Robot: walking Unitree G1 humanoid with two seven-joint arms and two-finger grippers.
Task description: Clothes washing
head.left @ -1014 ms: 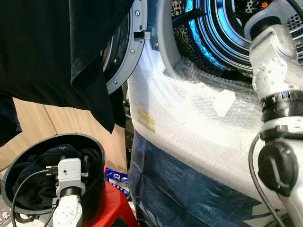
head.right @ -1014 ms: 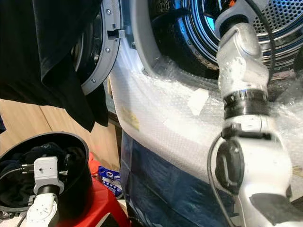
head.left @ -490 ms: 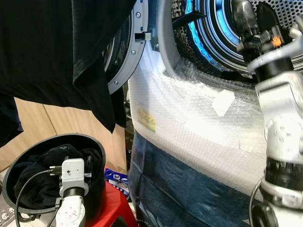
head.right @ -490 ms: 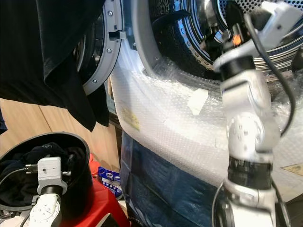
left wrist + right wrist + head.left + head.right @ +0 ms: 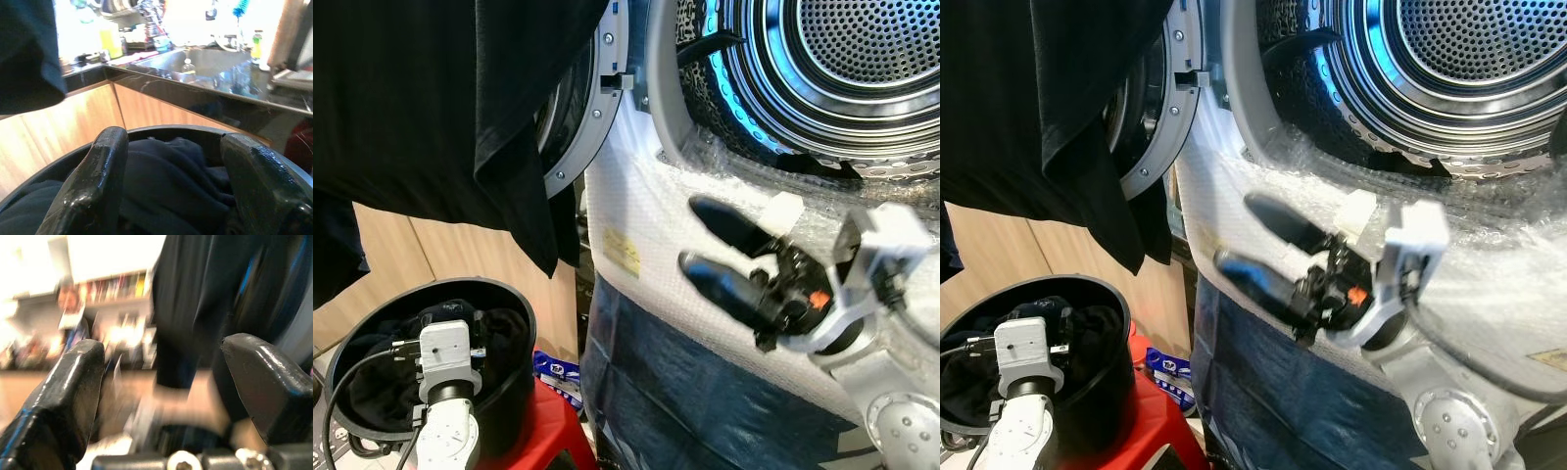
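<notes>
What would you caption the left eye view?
Open right pincer before the washer drum; dark clothes wait in the basket.

Legible text: none can be read

A small yellow label [image 5: 621, 254] is seen stuck on the bubble wrap [image 5: 656, 211] covering the washing machine front, below the open door [image 5: 576, 117]; print is carried on it, but it is too small and blurred for any word or number to be made out. A blue and white packet [image 5: 553, 370] is seen lying low beside the red stool [image 5: 551, 431], with white lettering that cannot be deciphered. In the left wrist view, bottles [image 5: 110, 41] are shown on a counter, their labels washed out by glare. In the right wrist view, shelves are blurred and nothing on them can be read.
</notes>
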